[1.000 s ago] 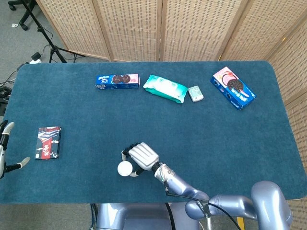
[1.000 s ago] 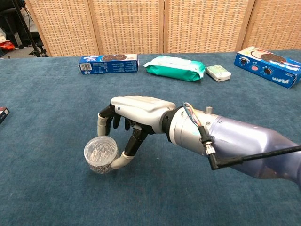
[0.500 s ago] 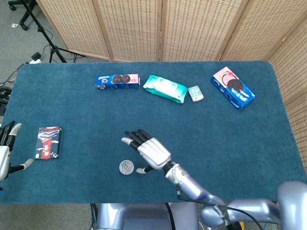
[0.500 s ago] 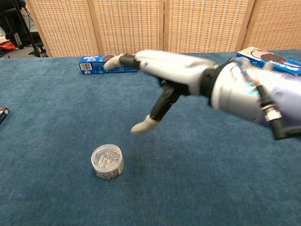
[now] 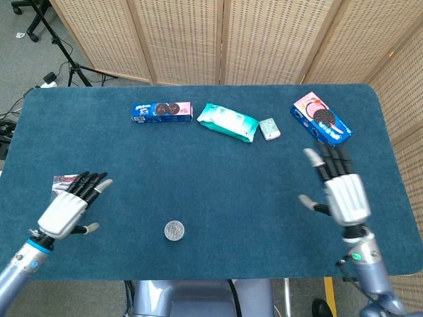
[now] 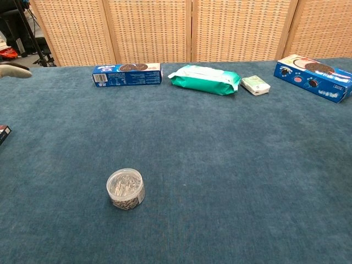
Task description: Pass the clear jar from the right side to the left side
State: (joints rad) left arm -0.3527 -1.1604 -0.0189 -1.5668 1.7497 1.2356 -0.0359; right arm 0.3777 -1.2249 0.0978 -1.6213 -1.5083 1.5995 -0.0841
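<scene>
head view
jar: small clear round plastic jar point(image 5: 174, 230) stands upright on the blue felt tabletop point(image 5: 218, 172), near the front edge, left of centre; nothing touches it
jar look: from above only a pale round lid, contents not readable here
left hand: white-and-black left hand point(image 5: 68, 207) hovers over the left part of the tabletop, fingers straight and spread, holding nothing; well apart from the jar
left hand why: judged as the receiving side, placed to come in for the jar
right hand: white-and-black right hand point(image 5: 341, 189) far right, fingers extended and apart, empty; well apart from the jar
right hand why: judged clear of the jar so the left can take it
task stage: jar sits between the hands, nearer the left; pickup by the left not yet done
clutter: dark red-and-black packet point(image 5: 63, 183) partly under the left hand's fingers; blue cookie box point(image 5: 162, 111), teal wipes pack point(image 5: 228, 122), small pale green box point(image 5: 269, 129), blue-and-pink cookie box point(image 5: 322, 121) along the far side

chest view
jar: same jar point(image 6: 126, 188) upright, front left of centre, alone on the felt
jar look: transparent wall, clear lid, filled with silvery metal bits, probably paper clips
hands: only a pale blurred fingertip at the upper left edge, likely the left; right hand absent from this view
clutter: same boxes and pack in a row at the far side, well apart from the jar
</scene>
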